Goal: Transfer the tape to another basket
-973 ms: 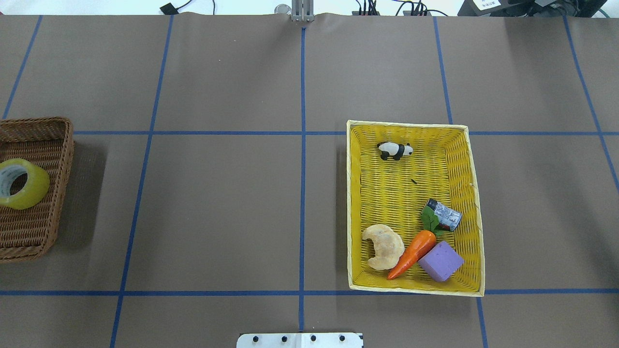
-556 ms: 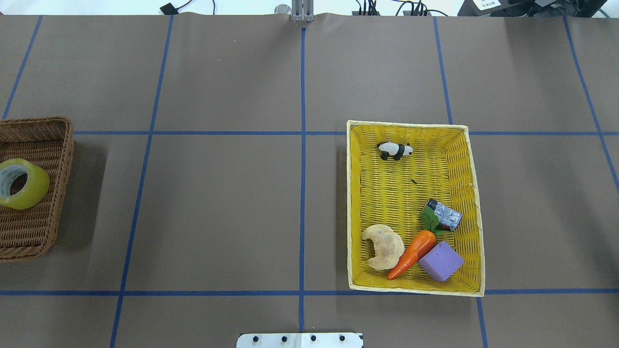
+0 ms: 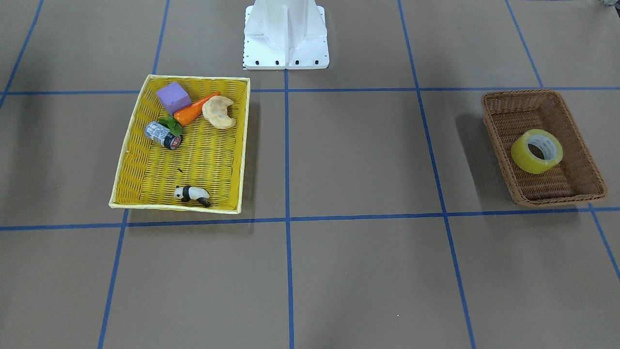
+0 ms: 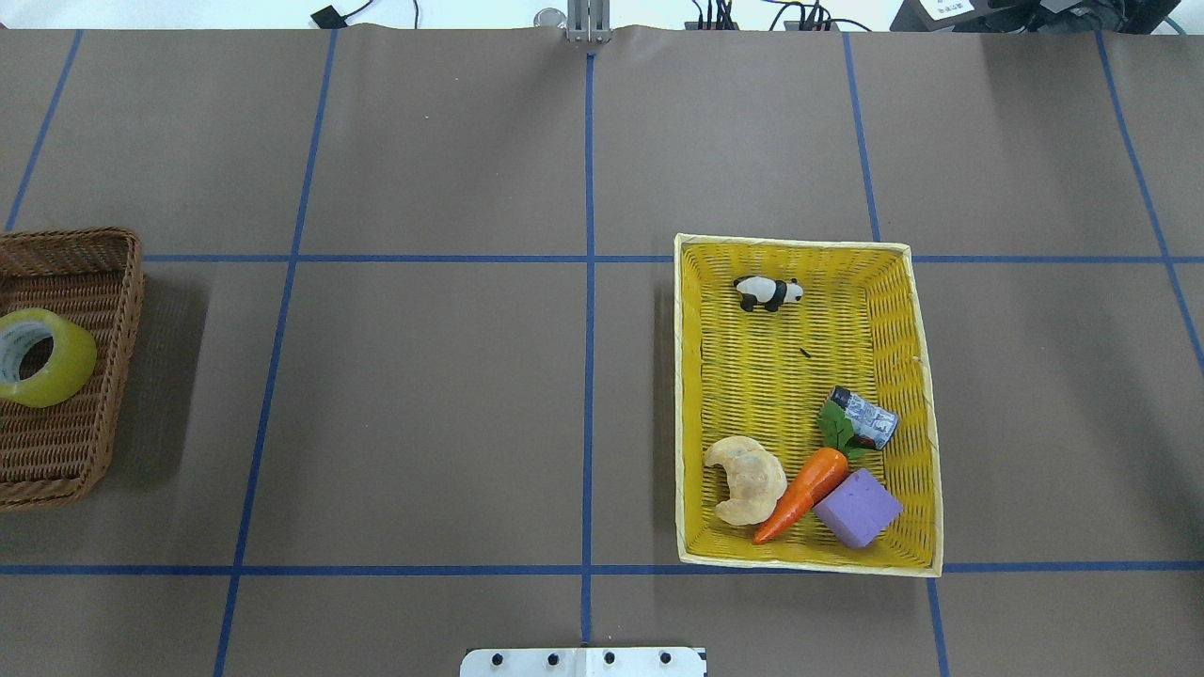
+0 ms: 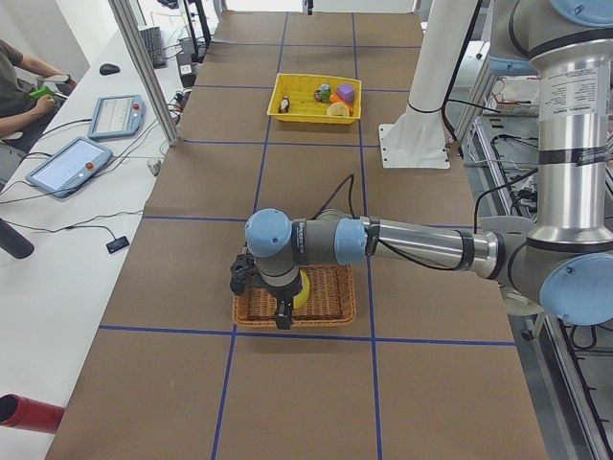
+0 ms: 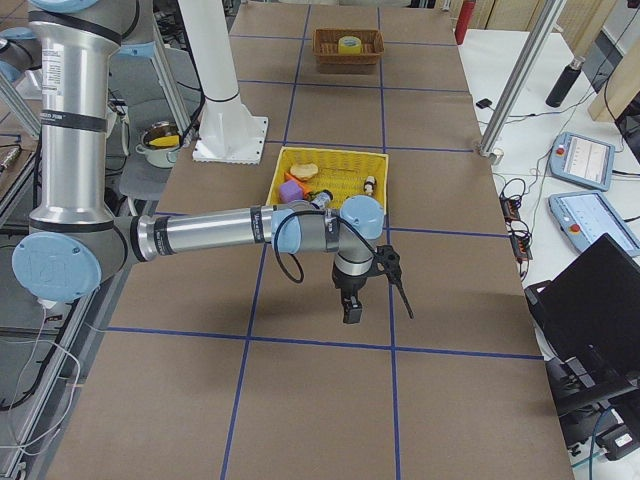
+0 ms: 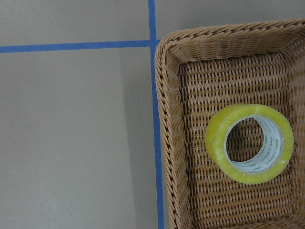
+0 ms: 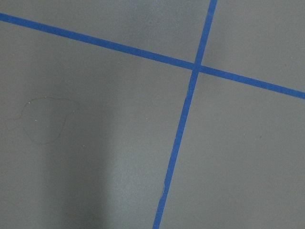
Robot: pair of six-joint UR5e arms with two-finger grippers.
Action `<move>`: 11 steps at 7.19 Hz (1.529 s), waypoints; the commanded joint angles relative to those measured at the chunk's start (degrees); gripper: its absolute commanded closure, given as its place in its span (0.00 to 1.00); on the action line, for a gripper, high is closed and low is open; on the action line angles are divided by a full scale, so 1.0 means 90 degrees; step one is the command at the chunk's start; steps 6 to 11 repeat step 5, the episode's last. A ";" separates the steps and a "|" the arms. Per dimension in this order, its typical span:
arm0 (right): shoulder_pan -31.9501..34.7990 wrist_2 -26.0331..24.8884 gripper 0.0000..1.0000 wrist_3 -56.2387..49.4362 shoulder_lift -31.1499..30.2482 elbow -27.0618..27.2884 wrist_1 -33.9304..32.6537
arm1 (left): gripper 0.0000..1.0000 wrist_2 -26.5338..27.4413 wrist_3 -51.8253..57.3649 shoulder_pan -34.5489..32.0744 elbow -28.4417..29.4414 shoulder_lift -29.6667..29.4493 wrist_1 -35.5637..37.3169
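The yellow translucent tape (image 4: 42,357) lies inside the brown wicker basket (image 4: 120,310) at the table's left end. Both show in the front view, tape (image 3: 536,151) in basket (image 3: 490,121), and in the left wrist view, tape (image 7: 250,143) in basket (image 7: 167,143). My left gripper (image 5: 261,299) hangs above that basket's outer end, seen only from the side; I cannot tell if it is open. My right gripper (image 6: 375,295) hangs over bare table beyond the yellow basket, also seen only from the side; I cannot tell its state.
A bright yellow basket (image 4: 689,404) on the right half holds a panda figure (image 4: 768,292), a grey patterned roll (image 4: 865,418), a carrot (image 4: 800,494), a croissant (image 4: 745,480) and a purple block (image 4: 858,509). A white post (image 3: 286,34) stands at the table's middle edge.
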 commanded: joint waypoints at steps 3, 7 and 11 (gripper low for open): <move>0.0000 0.0125 0.00 -0.0004 -0.0018 0.0017 0.0016 | 0.02 -0.0017 -0.0006 0.0007 0.0170 -0.0009 -0.0358; 0.0000 0.0135 0.00 0.0005 -0.0018 0.0037 0.0026 | 0.01 -0.0027 0.0004 0.0007 0.0325 -0.0009 -0.0505; 0.0000 0.0135 0.00 0.0005 -0.0018 0.0037 0.0026 | 0.01 -0.0027 0.0004 0.0007 0.0325 -0.0009 -0.0505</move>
